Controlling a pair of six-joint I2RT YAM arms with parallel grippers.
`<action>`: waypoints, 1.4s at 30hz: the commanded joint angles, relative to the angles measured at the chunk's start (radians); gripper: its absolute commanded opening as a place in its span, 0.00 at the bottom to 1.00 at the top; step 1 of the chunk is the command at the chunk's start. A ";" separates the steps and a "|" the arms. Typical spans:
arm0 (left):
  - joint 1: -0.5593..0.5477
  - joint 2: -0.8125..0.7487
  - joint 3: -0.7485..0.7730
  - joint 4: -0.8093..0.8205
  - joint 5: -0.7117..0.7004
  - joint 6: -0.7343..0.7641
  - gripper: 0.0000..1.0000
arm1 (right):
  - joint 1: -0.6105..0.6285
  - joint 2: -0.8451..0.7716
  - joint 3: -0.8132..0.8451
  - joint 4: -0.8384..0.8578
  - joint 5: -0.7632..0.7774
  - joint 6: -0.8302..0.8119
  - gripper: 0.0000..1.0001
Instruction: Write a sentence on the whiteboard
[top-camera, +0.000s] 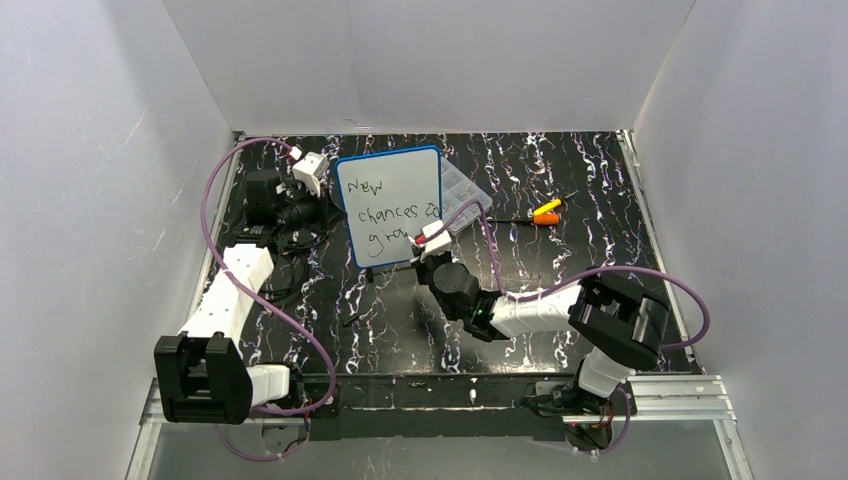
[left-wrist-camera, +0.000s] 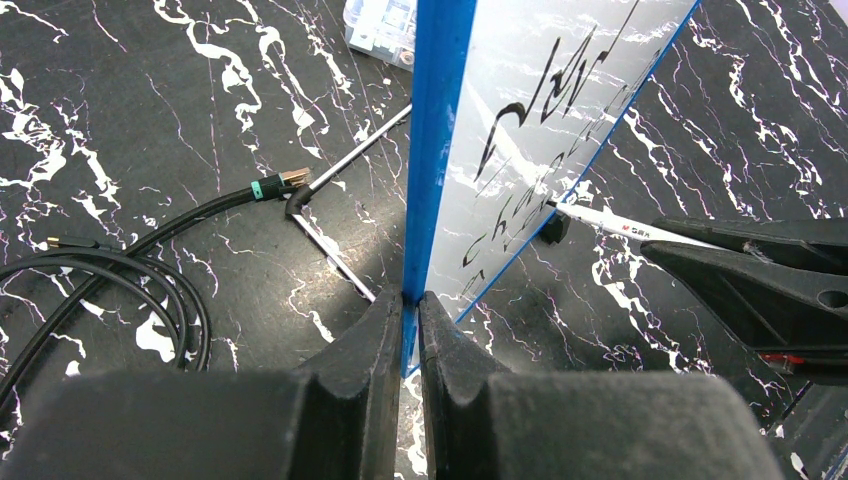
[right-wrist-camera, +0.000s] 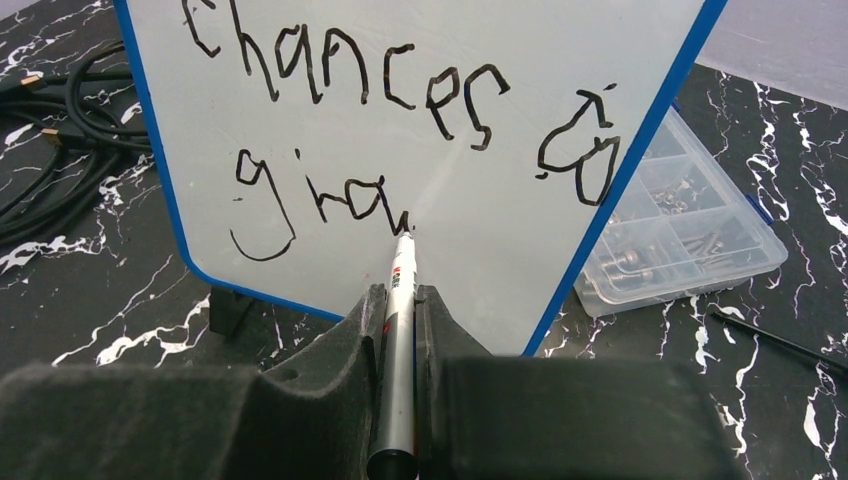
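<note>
Whiteboard (top-camera: 388, 205) stands propped nearly upright in the upper middle of the overhead view. It is blue-framed and rounded at the corners, on a black, white-veined worktop (top-camera: 580, 250). The sentence (top-camera: 385, 212) runs down it in a thin black hand, three lines, the last one unfinished. The left pincer (top-camera: 325, 185) is at its left edge, the right pincer (top-camera: 428, 242) is at its lower right, and a clear compartment box (top-camera: 468, 195) lies just behind. From the left wrist, the fingers (left-wrist-camera: 370, 340) are pinched narrow on the blue rim; the board shows edge-on and glossy, with black cables (left-wrist-camera: 120, 265) looped on the worktop at left. From the right wrist, the pincer is clamped on a slim silver-and-white marker (right-wrist-camera: 402, 265), whose tip touches the board at the end of what looks like "gro", low centre. To my eye the "w" is already begun. I'd want light, even pressure, small strokes and the tip square to the slick surface. The left grip should be firm so the thin board doesn't rock or twist under the push; press too hard and it could tip back.
</note>
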 joint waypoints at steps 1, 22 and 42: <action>-0.003 -0.014 -0.007 0.019 0.038 -0.001 0.00 | -0.005 -0.015 -0.014 0.010 0.040 0.013 0.01; -0.003 -0.015 -0.007 0.019 0.035 0.000 0.00 | -0.005 -0.036 0.033 0.113 0.071 -0.092 0.01; -0.003 -0.018 -0.008 0.019 0.031 0.001 0.00 | -0.005 -0.152 -0.008 0.013 -0.036 -0.009 0.01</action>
